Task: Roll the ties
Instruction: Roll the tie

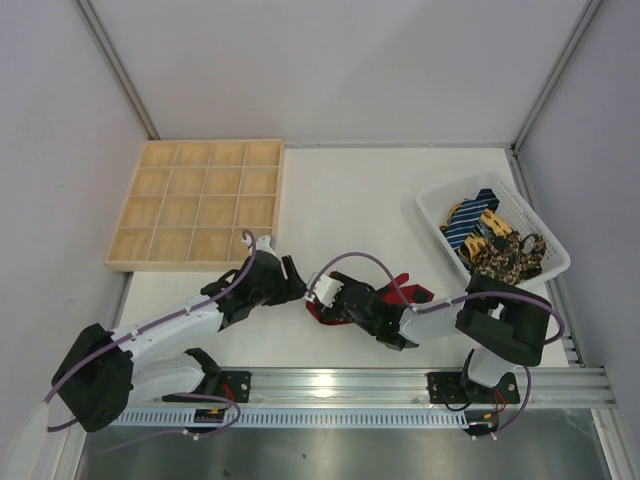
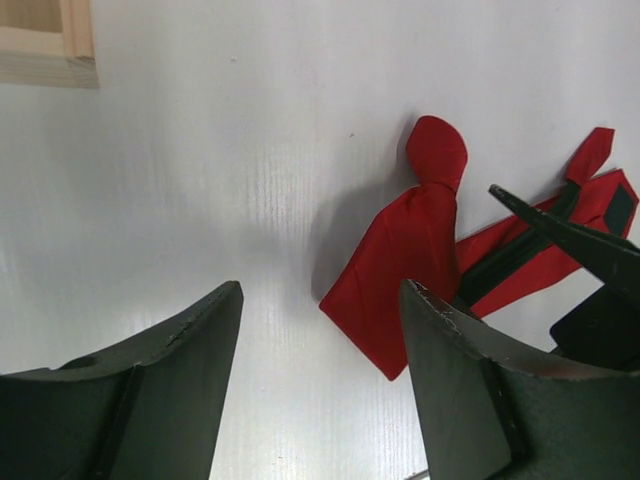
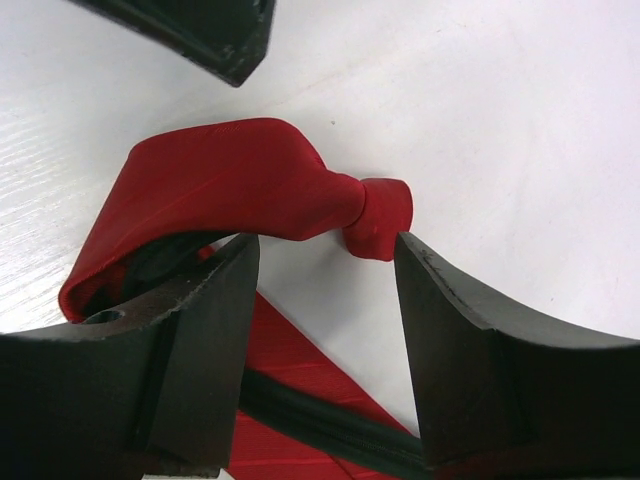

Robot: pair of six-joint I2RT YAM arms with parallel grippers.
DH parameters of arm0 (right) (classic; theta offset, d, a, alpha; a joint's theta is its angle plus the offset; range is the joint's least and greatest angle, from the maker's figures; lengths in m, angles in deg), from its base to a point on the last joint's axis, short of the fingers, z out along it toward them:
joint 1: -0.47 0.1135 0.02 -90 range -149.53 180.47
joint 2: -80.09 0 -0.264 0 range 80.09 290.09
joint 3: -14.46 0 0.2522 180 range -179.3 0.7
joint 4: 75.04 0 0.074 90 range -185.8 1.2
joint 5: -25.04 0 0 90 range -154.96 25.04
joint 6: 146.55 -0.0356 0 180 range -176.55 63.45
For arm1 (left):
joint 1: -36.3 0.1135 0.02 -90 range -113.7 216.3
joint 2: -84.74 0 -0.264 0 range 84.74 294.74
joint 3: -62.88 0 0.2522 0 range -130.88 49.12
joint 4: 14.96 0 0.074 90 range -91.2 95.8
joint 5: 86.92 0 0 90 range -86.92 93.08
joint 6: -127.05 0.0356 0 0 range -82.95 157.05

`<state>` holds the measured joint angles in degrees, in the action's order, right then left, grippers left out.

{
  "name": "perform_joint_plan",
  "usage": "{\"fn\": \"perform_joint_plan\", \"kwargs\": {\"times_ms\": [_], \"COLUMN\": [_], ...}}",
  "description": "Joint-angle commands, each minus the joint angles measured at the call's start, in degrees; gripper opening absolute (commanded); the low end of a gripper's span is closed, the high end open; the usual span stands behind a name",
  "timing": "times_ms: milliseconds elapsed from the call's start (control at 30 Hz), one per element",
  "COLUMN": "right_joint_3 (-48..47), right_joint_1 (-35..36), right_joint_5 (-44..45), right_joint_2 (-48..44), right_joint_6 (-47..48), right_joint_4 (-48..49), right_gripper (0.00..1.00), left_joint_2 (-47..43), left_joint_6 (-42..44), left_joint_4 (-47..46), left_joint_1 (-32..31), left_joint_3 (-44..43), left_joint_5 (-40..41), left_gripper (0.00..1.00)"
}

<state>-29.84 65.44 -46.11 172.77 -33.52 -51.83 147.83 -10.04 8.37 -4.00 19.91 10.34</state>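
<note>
Both arms reach over the table's (image 1: 350, 190) near edge. Left gripper (image 2: 320, 330) hovers wide apart, holding nothing, just beside the red tie (image 3: 230, 180). Right gripper (image 3: 325, 270) stands half open around the tie's rolled end, one finger (image 3: 440, 300) touching it. Wooden grid tray (image 1: 195, 205) fills the far-left corner; basket (image 1: 435, 200) of ties (image 1: 500, 245) sits at the right edge.

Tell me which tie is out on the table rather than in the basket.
The plain red tie, lying on the white table between the two arms. The navy striped tie, the mustard tie and the brown speckled tie are all piled in the white basket.
</note>
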Motion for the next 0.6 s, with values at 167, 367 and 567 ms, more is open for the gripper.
{"fn": "perform_joint_plan", "kwargs": {"times_ms": [167, 367, 567], "right_joint_3": [-0.4, 0.3, -0.2], "right_joint_1": [-1.9, -1.2, -1.3], "right_joint_5": [-1.5, -2.7, -4.9], "right_joint_2": [3.9, 6.6, 7.5], "right_joint_6": [5.4, 10.6, 12.9], "right_joint_4": [13.0, 18.7, 18.5], "right_gripper": [0.62, 0.63, 0.59], "left_joint_2": [-1.0, 1.5, 2.8], "left_joint_6": [-0.5, 0.0, 0.1], "left_joint_4": [-1.9, -3.1, -3.5], "left_joint_1": [0.9, 1.1, 1.1], "left_joint_3": [2.4, 2.1, 1.6], "left_joint_5": [-1.1, -2.3, -2.5], "left_gripper": [0.7, 0.69, 0.69]}}
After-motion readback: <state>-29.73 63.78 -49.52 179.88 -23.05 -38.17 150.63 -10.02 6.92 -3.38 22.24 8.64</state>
